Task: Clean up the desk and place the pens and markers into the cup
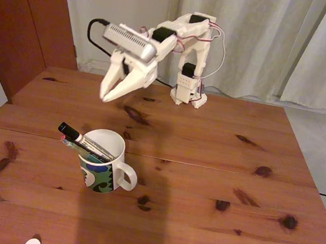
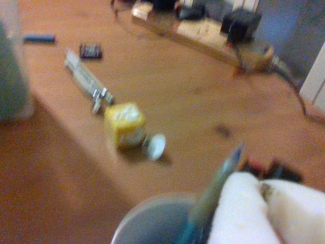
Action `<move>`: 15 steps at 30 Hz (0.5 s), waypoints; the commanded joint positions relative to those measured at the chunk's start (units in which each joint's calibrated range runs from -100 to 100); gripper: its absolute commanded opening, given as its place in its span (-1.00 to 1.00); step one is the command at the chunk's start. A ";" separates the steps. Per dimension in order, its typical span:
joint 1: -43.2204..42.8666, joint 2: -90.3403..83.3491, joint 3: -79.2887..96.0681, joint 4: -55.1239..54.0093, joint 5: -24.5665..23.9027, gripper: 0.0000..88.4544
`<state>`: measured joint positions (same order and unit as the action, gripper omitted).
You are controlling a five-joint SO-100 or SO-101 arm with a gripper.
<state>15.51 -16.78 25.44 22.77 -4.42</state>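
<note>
Pens and markers [image 1: 83,142] lean in the glossy ceramic cup [image 1: 105,164]; the white plastic pincer [image 1: 107,97] hangs nearly closed, empty.

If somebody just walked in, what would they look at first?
Probably the white robot arm at the far edge of the reddish-brown wooden table, its tool hanging in the air, pointing mostly forward. Next, the white ceramic mug with the blue and green pattern near the front, with a white marker with a black cap sticking out of it.

White patterned cup [image 1: 105,165] on desk [image 1: 203,180], marker [image 1: 83,141] leaning inside
</note>
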 commanded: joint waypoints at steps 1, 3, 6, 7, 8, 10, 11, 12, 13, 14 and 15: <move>-2.52 -13.96 2.43 13.06 0.18 -0.98; -4.37 -20.00 5.22 20.97 0.18 -0.98; -7.43 -28.69 10.45 31.90 -0.08 -0.98; -8.39 -31.42 12.53 35.16 -0.08 -0.98; -9.36 -34.15 14.87 37.92 -0.08 -0.98; -10.81 -39.36 19.92 42.05 -0.08 -0.98; -11.53 -41.76 22.45 43.59 -0.08 -0.98; -12.17 -44.08 25.15 44.71 -0.08 -0.98; -12.82 -46.32 27.95 45.57 -0.08 -0.98; -13.38 -48.38 31.01 46.35 -0.08 -0.98; -13.86 -50.54 34.35 46.86 -0.08 -0.98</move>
<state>3.26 -60.76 53.46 67.65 -4.42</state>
